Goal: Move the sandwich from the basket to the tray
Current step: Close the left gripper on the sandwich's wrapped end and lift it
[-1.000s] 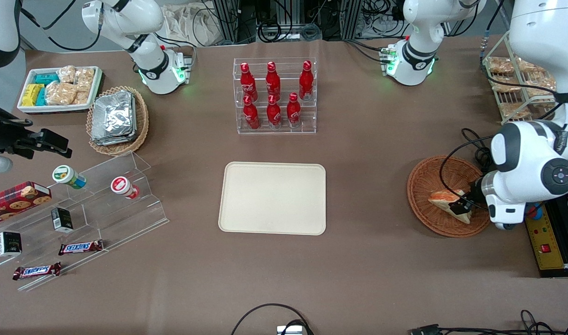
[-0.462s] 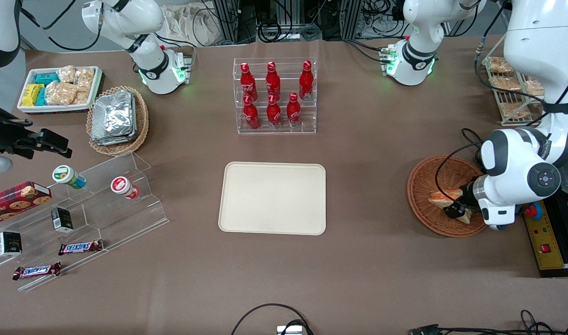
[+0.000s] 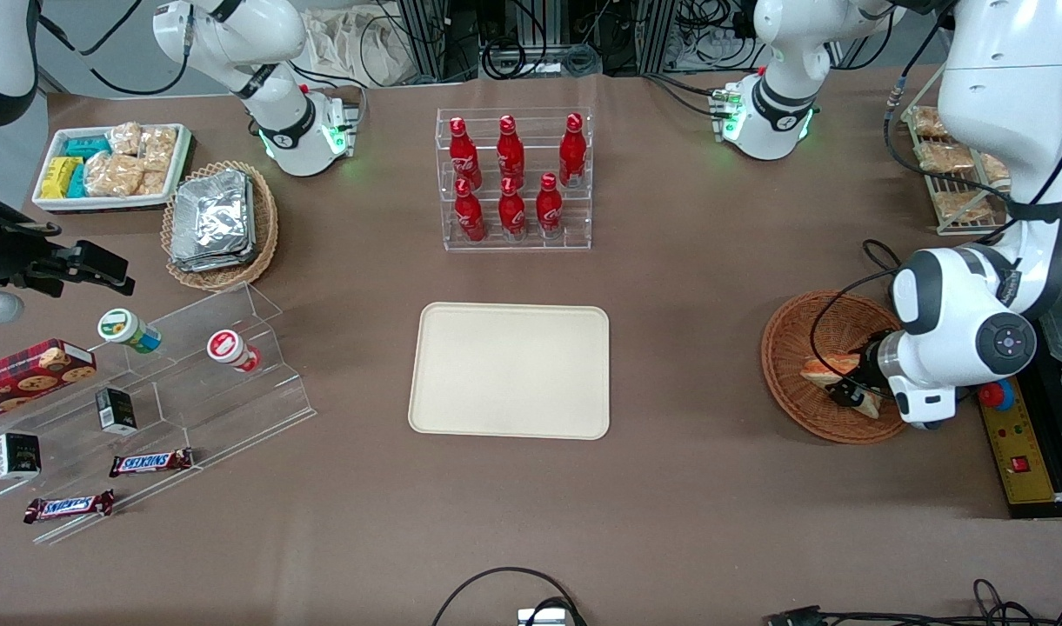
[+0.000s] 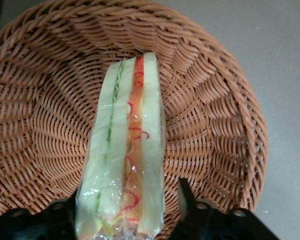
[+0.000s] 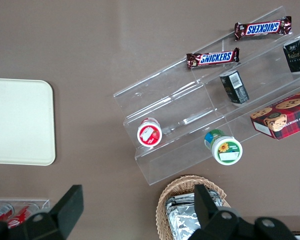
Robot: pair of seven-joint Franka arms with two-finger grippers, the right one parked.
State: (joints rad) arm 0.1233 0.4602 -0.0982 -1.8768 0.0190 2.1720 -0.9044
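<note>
Looking from the front of the table, I see the gripper [image 3: 851, 393] down inside the basket [image 3: 787, 348], with the sandwich [image 3: 822, 369] between its two fingers [image 4: 187, 197]. From the wrist camera the fingers sit one on each broad bread face of the wedge, with the striped filling edge facing up toward the lens. They look closed in against the wrap, though a sliver of gap may remain on one side, so I judge this a pinch that is set or very nearly set, not a loose straddle.

What matters for the coming move is the line of the sandwich [image 4: 124, 150]. Its long axis runs straight away from the wrist, out across the middle of the basket [image 4: 225, 110], and the fingers hold it at the near end only. Most of the wedge therefore reaches out past the grip, and I would expect that free end to sag or swing once lifted. The wrap looks slick, so a slip is possible.

The sandwich lies in the part of the basket nearer the front camera, resting on the weave. The tray [image 3: 510, 369] lies well apart from it, flat at the middle of the table toward the parked arm's end. Nothing rests on the tray. Between basket and tray I see only bare brown tabletop, so a lift clear of the wicker rim and a level carry sideways seems to be all that is needed
</note>
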